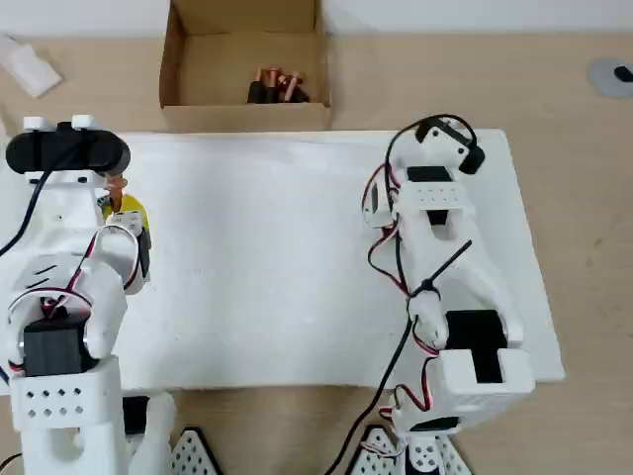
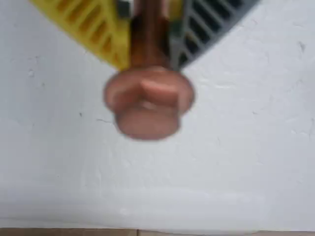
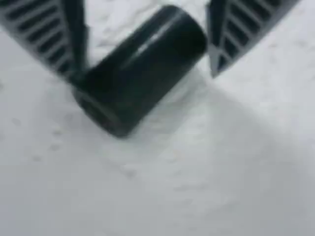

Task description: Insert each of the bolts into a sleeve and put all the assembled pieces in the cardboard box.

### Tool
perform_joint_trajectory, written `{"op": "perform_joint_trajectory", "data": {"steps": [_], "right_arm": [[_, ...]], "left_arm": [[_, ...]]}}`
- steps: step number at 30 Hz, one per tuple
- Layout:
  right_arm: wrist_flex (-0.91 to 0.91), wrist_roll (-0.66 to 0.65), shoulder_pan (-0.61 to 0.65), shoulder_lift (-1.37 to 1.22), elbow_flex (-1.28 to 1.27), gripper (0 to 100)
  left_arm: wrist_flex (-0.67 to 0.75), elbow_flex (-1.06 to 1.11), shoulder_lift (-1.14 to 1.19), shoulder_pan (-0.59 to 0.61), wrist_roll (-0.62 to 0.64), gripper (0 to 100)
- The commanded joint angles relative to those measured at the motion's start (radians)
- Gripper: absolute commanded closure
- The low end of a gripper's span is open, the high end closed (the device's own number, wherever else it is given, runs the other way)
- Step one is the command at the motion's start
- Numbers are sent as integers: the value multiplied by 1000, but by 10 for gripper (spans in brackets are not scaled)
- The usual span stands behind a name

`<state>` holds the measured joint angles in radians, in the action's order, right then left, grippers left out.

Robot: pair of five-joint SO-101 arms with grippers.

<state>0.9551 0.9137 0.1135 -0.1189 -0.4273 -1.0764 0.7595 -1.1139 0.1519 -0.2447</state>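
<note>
Bolt (image 2: pixel 147 105) is clamped in the left fingers (image 2: pixel 88 29), at 9 o'clock over the white surface (image 1: pixel 277 257). The sleeve (image 3: pixel 140 69) lies toward 2 o'clock between the right fingers (image 3: pixel 44 34), which stand apart. Insertion seems in hand. Next, I think, these fingers must close on the sleeve and align it with the bolt.

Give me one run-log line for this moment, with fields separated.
left gripper: shut on bolt | right gripper: open around sleeve lying on white pad | cardboard box: holds assembled pieces
</note>
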Motion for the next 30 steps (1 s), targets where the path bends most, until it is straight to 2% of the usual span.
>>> {"op": "perform_joint_trajectory", "data": {"steps": [1,8,17,23,30], "right_arm": [[-18,-37,51,-1,22,952],[-15,-58,51,-1,22,967],[9,-241,67,59,71,988],[40,-454,217,308,107,989],[40,-609,334,670,81,989]], "left_arm": [[29,-9,-18,-9,0,991],[29,-9,-18,-12,0,990],[29,-15,-18,-9,5,990],[29,-69,-18,-8,77,990],[29,-150,-18,-8,112,991]]}}
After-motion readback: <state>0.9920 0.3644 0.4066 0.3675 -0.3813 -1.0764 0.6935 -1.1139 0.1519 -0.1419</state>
